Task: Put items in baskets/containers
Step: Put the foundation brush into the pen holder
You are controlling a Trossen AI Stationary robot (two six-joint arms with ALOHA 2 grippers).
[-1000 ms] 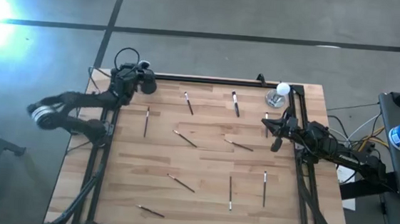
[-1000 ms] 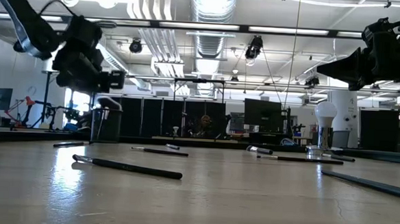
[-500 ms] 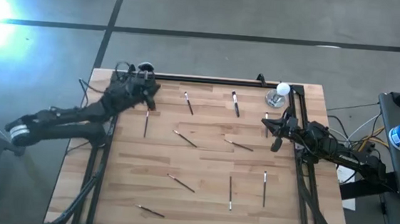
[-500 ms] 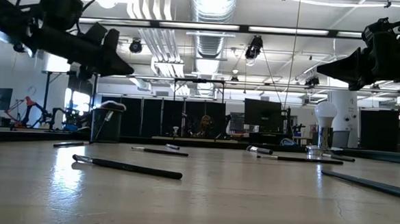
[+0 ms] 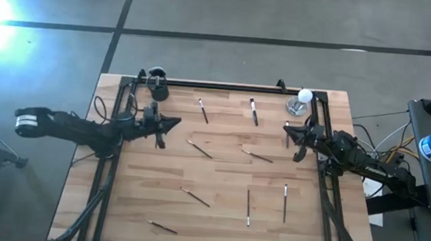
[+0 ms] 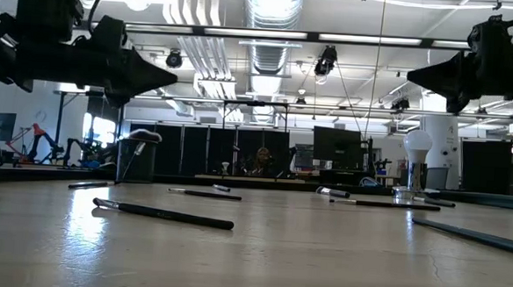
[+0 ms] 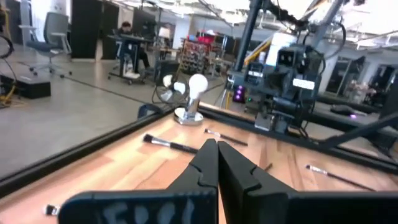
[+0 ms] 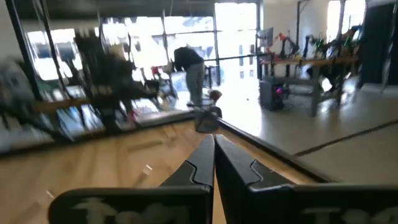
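Starting from the low view, the nearest stick (image 6: 163, 213) lies flat on the table (image 6: 259, 258), so any pick needs clenched fingers spread first and lowered astride the shaft. Left gripper (image 5: 175, 122) hangs empty, pinched shut, near a stick (image 5: 157, 133); right gripper (image 5: 287, 128) waits clenched and empty at the right edge. The low view shows a wide-headed brush (image 6: 139, 137) standing in the black cup (image 6: 138, 162) at the far left. The high view maps the scattered sticks, the cup (image 5: 157, 85) in the far-left corner and the white bulb (image 5: 304, 96).
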